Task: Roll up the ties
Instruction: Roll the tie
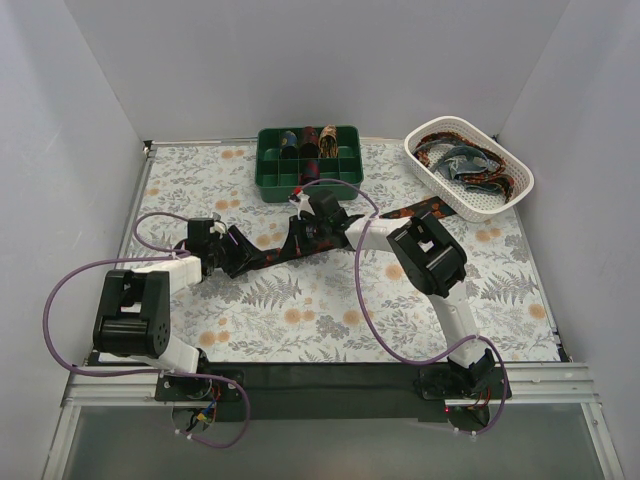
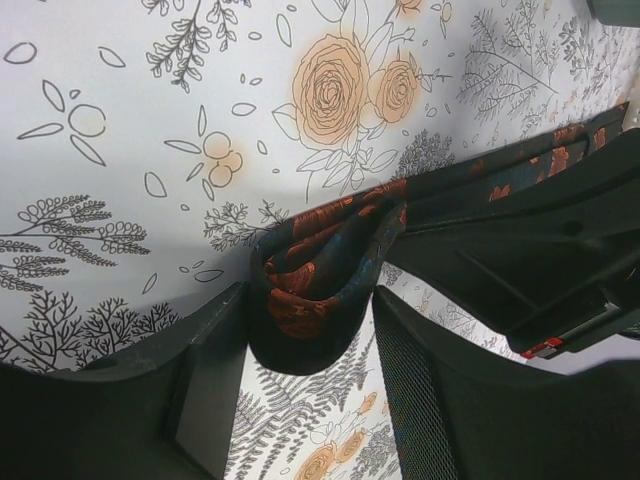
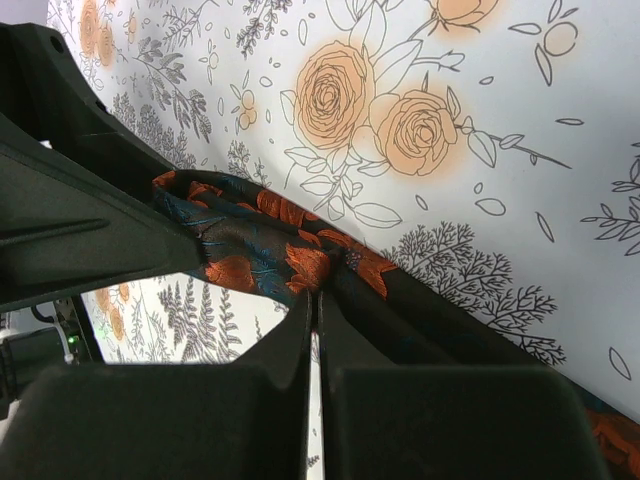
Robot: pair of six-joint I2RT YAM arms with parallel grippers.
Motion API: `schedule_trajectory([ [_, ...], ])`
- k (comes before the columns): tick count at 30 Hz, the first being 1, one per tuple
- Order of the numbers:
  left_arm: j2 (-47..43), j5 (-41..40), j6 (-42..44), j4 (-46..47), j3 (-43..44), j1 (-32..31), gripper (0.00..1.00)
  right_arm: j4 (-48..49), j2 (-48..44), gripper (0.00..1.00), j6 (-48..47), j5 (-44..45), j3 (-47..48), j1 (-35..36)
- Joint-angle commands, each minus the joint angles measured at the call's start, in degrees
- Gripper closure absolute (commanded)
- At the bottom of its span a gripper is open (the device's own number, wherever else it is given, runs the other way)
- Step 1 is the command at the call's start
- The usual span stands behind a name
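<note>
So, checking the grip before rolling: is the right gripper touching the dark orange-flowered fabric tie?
Touching. The right wrist view shows the right gripper shut, pinching the dark orange-flowered fabric tie at its tips.

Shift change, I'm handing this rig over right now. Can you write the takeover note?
Left gripper: part open around the folded end of the tie on the table.
Right gripper: shut on the same tie, further along.
That tie's far end runs toward the white basket, which holds more loose ties.
Done: several rolled ties sit in the green tray.
Left: roll this tie, put it in the tray, then do the basket's ties.
</note>
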Motion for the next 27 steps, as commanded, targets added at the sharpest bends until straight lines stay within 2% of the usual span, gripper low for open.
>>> schedule_trajectory([
  [1, 0.2, 0.6, 0.1, 1.7, -1.5, 0.0, 0.51, -2.0, 1.0, 0.99, -1.1, -1.2, 2.6, 0.8],
  [19, 0.6, 0.7, 1.1, 2.7, -2.0, 0.0, 0.52, -2.0, 2.8, 0.99, 0.0, -2.6, 5.5, 2.3],
  [23, 0.9, 0.6, 1.5, 2.6, -2.1, 0.1, 0.56, -2.0, 3.1, 0.99, 0.1, -2.4, 5.7, 2.3],
  [27, 1.1, 0.6, 1.7, 2.6, -2.1, 0.0, 0.64, -2.0, 3.5, 0.99, 0.1, -2.6, 6.1, 2.3],
])
